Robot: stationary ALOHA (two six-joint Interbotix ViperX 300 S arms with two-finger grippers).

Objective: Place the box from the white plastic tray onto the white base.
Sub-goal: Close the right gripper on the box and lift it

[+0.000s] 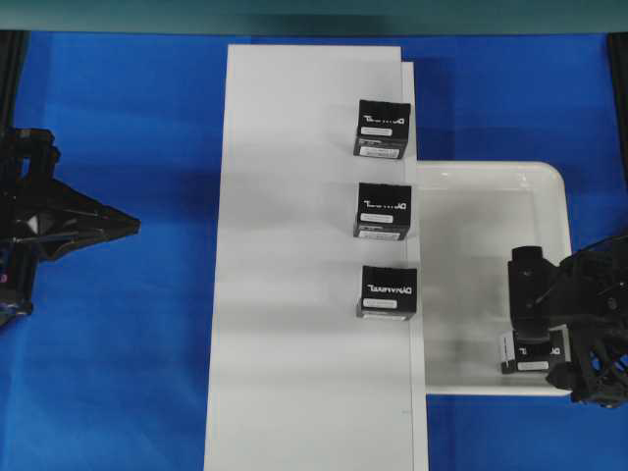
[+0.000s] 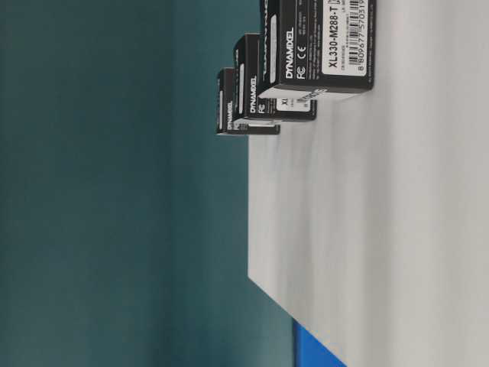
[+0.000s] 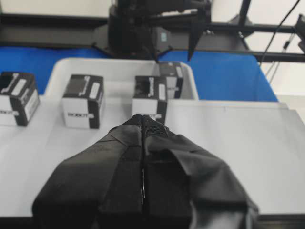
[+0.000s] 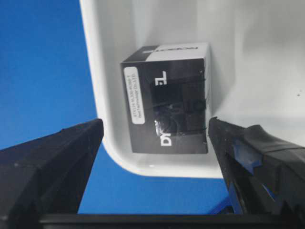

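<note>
The box (image 1: 531,353) lies in the front right corner of the white plastic tray (image 1: 471,226), partly under my right arm. In the right wrist view the box (image 4: 167,100) sits by the tray's rounded rim (image 4: 95,71). My right gripper (image 4: 155,129) is open above it, one finger (image 4: 71,157) over the blue cloth and the other over the tray, not touching the box. In the overhead view the right gripper (image 1: 548,332) hangs over that corner. The white base (image 1: 294,245) lies left of the tray. My left gripper (image 1: 132,226) is shut and empty, left of the base.
Three lettered black boxes (image 1: 383,128) (image 1: 383,209) (image 1: 388,291) stand in a row along the base's right edge. They also show in the left wrist view (image 3: 82,100) beyond my shut left gripper (image 3: 142,117), and in the table-level view (image 2: 317,46). Blue cloth (image 1: 128,373) surrounds everything.
</note>
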